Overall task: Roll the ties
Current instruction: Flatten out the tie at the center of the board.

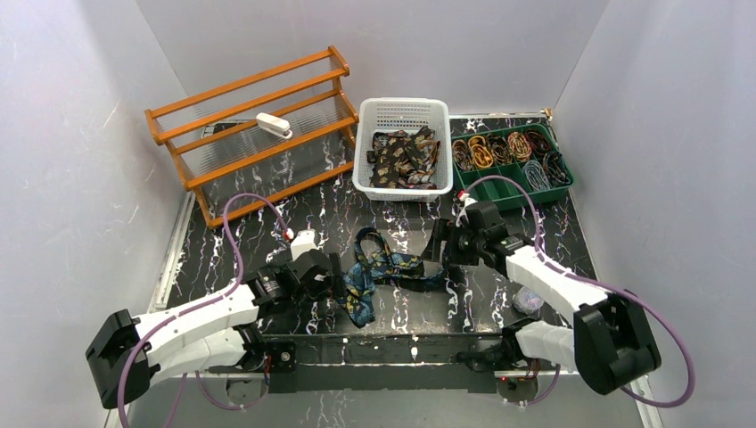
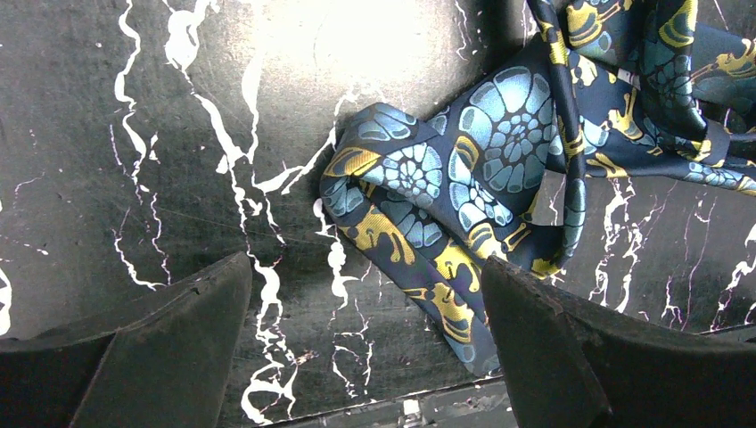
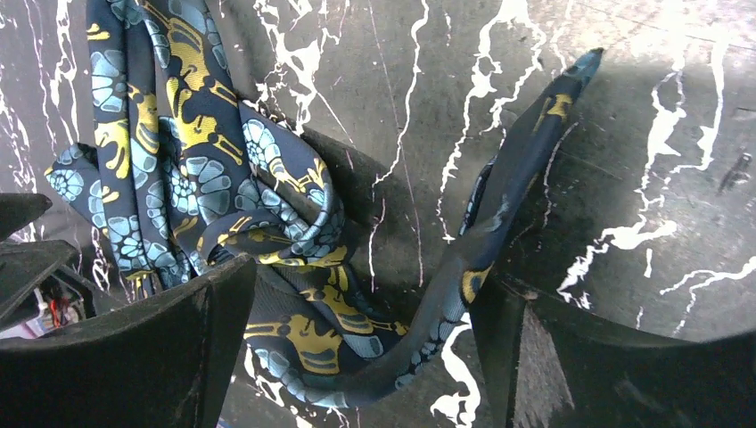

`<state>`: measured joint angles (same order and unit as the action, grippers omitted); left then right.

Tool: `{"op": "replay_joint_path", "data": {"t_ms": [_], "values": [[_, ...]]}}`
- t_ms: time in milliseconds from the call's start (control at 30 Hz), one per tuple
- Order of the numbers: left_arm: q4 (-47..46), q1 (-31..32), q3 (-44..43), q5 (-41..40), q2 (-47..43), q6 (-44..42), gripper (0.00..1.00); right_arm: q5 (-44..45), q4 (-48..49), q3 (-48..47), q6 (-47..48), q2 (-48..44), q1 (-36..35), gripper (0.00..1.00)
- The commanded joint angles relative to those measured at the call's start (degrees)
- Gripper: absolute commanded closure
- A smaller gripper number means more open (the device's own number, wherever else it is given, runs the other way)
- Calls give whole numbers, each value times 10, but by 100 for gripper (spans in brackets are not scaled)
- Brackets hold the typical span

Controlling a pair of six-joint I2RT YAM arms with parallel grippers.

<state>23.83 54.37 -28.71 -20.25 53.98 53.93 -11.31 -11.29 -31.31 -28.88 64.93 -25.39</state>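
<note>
A: Black marbled table (image 1: 392,218); at back, white basket (image 1: 403,104) of loose ties (image 1: 406,159), green tray (image 1: 495,189) of rolled ties (image 1: 499,150) — supply and finish, likely.

B: Blue paisley tie (image 1: 385,272) crumpled at centre. Left gripper (image 2: 367,285) jaws apart over broad part; right gripper (image 3: 365,294) jaws apart astride narrow tail — poised to straighten, probably. No legible writing.

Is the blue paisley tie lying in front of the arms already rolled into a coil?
No, the blue paisley tie lies loose and crumpled across the black marbled table, with no coil formed.
</note>
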Motion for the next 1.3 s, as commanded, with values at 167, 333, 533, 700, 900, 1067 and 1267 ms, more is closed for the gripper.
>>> {"op": "replay_joint_path", "data": {"t_ms": [167,333,533,700,900,1067,1267], "values": [[-13,-4,5,14,22,-16,2,-6,-46,-45,23,73,-21,13],[-12,-4,6,10,17,-16,2,20,-39,-52,38,54,-59,7],[-10,-4,1,9,20,-19,2,66,-48,-62,47,86,-125,28],[-9,-4,5,11,18,-19,2,217,-67,-68,14,90,-184,45],[0,-4,8,8,15,-21,2,303,-46,-48,-22,35,-188,84],[10,-4,6,4,10,-22,2,370,-22,-14,-54,-20,-138,89],[11,-4,5,5,-2,-20,2,276,18,58,-108,-79,4,75]]}}
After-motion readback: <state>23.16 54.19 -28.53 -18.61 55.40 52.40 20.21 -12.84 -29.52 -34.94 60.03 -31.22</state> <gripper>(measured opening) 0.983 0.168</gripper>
